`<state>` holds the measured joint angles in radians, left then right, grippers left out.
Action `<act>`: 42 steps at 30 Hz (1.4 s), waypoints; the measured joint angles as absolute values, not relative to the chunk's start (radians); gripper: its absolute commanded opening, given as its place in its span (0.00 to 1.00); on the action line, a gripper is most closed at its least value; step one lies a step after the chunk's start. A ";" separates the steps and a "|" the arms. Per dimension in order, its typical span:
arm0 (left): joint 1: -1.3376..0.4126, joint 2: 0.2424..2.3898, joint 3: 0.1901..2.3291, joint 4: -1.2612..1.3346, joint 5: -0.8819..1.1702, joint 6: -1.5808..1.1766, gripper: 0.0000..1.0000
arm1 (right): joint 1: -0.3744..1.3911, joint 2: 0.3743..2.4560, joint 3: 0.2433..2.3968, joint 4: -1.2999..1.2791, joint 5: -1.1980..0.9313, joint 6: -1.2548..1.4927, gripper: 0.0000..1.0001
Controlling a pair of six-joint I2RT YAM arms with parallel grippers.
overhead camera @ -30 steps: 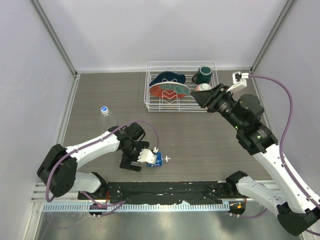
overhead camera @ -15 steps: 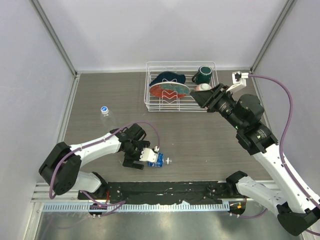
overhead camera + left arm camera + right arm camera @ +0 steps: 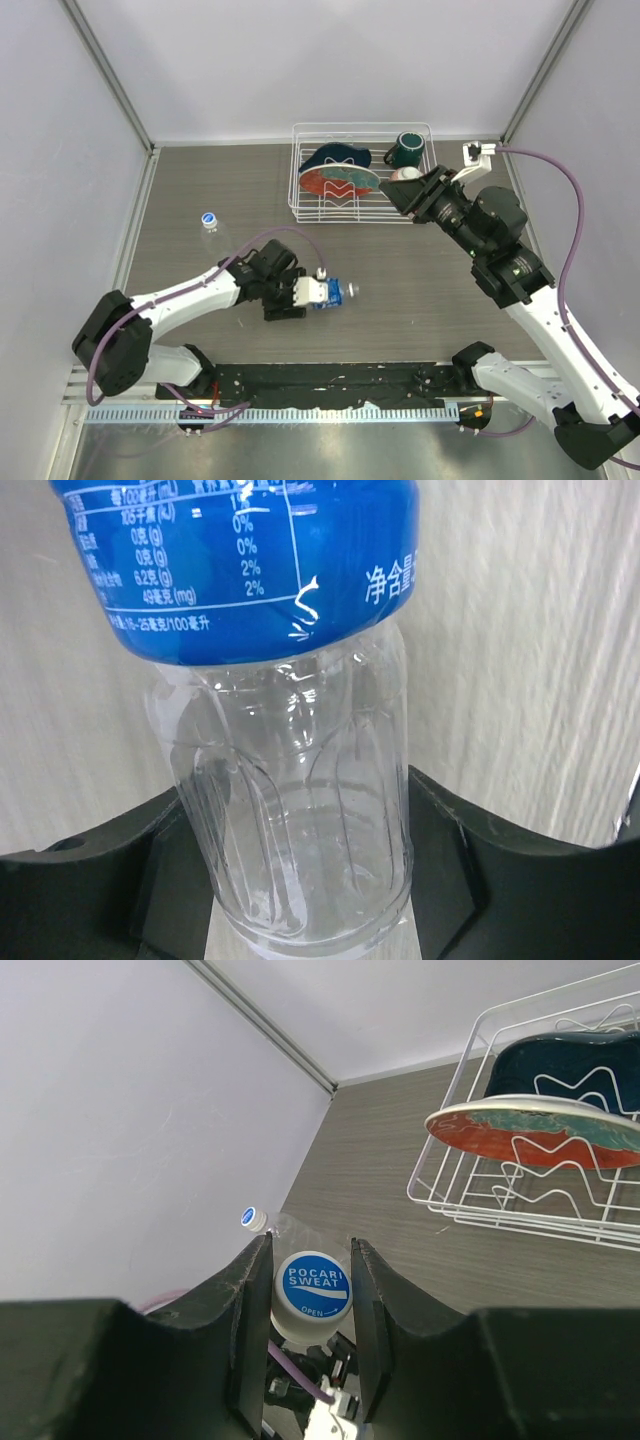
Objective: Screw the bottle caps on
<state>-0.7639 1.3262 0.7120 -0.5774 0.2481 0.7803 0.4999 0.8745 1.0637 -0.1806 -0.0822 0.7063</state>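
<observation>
Left wrist view: pressing both fingers of the left gripper against the clear lower body of the labelled bottle, steadying it near the front of the table with its open neck pointing right toward the other arm. Pinching a blue cap in the right gripper, up beside the dish rack, likely readying it for threading. Leaving the plain bottle standing at the left, own cap on top.

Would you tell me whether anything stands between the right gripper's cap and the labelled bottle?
Nothing visible: only bare grey table lies between the blue round plastic cap in the right gripper and the blue-labelled clear plastic bottle.
</observation>
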 measured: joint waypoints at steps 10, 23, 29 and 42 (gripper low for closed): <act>-0.764 1.084 0.813 -0.249 0.278 0.367 0.15 | 0.500 0.920 1.224 -0.268 -0.101 0.622 0.03; -0.797 0.867 0.665 0.368 0.318 -0.001 0.08 | 0.500 0.992 1.494 -0.255 -0.413 0.408 0.03; -0.797 0.912 0.652 0.426 0.365 -0.100 0.05 | 0.511 1.119 1.618 -0.274 -0.560 0.315 0.02; -0.800 0.925 0.608 0.486 0.520 -0.132 0.01 | 0.568 1.282 1.758 -0.421 -0.694 0.187 0.01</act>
<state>-0.7998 0.9249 0.6083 0.4858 0.5201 -0.1322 0.5682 1.2819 1.7580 -0.4206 -0.6945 0.1867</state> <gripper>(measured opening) 0.668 0.379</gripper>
